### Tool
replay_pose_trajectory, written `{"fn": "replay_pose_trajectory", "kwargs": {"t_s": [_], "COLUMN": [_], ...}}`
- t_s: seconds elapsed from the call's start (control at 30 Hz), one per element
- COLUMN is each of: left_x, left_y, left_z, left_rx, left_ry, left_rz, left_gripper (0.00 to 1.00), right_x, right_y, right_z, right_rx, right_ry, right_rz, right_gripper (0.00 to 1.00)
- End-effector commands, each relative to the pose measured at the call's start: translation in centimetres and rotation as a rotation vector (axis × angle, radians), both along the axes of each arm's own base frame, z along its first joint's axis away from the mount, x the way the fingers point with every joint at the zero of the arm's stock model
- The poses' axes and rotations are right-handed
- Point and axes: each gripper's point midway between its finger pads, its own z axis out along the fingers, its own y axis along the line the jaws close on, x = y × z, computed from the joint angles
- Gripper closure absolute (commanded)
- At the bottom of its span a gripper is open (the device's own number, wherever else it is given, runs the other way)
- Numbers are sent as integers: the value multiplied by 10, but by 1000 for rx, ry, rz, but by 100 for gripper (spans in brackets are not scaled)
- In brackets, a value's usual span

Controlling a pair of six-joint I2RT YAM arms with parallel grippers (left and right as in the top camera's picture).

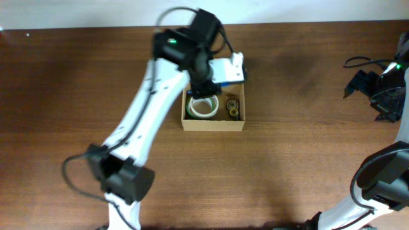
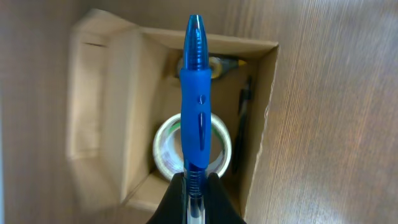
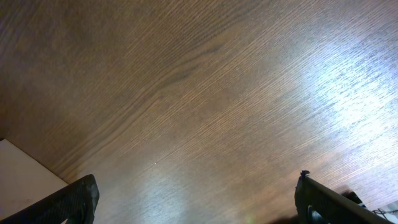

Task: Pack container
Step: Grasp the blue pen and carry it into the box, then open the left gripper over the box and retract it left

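Squarely near the middle of the brown wooden table (image 1: 307, 166) sits the small rectangular tan cardboard box (image 1: 213, 125). It is open at the top, with its lid flap folded out to one side. Inside it lie a pale roll of clear tape (image 2: 163, 146), two small dark rolls (image 1: 232, 102) beside that, and a slim black stick-like item (image 2: 244, 121) along one wall.

Directly above the box hangs the left gripper (image 2: 196, 186), clamped on the clear rear end of a blue plastic pen (image 2: 197, 106). The pen is held over the box's opening, above the tape roll and not yet inside. In the left wrist view its long axis runs roughly parallel to the box's side walls, with the tip pointing toward the far wall. How high it hangs above the contents cannot be told.

So the box lies straight down from this claw, and the coming move looks like a short lowering and release. Since the pen looks nearly as long as the box's inside, it should stay in line with the walls so the tip clears the far edge. The free strip beside the tape roll looks like the likeliest resting place.

Far out from the box, at the table's right edge, the right gripper (image 3: 196, 202) waits over bare wood, fingers spread wide and holding nothing. The left arm is plainly the nearer one.
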Motion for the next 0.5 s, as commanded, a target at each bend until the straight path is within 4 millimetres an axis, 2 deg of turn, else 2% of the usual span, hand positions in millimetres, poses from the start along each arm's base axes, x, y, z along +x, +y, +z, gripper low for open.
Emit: {"fn": "replay_pose_trajectory", "kwargs": {"t_s": [0.0, 0.07, 0.13, 0.47], "left_x": [2, 1, 1, -13], "left_y": [-9, -12, -12, -4], "left_z": [-44, -66, -79, -124], "left_rx": [93, 118, 132, 187], "left_ry": [51, 95, 122, 214], "left_rz": [-43, -45, -36, -28], "left_gripper": [98, 98, 98, 98], "right_x": [-1, -1, -1, -1], "right_y": [1, 1, 1, 1], "right_z": [4, 4, 4, 4], "right_rx": [3, 3, 3, 3], "right_ry": [-14, -14, -14, -14], "right_rz": [1, 1, 1, 1], "right_gripper": [1, 1, 1, 1]}}
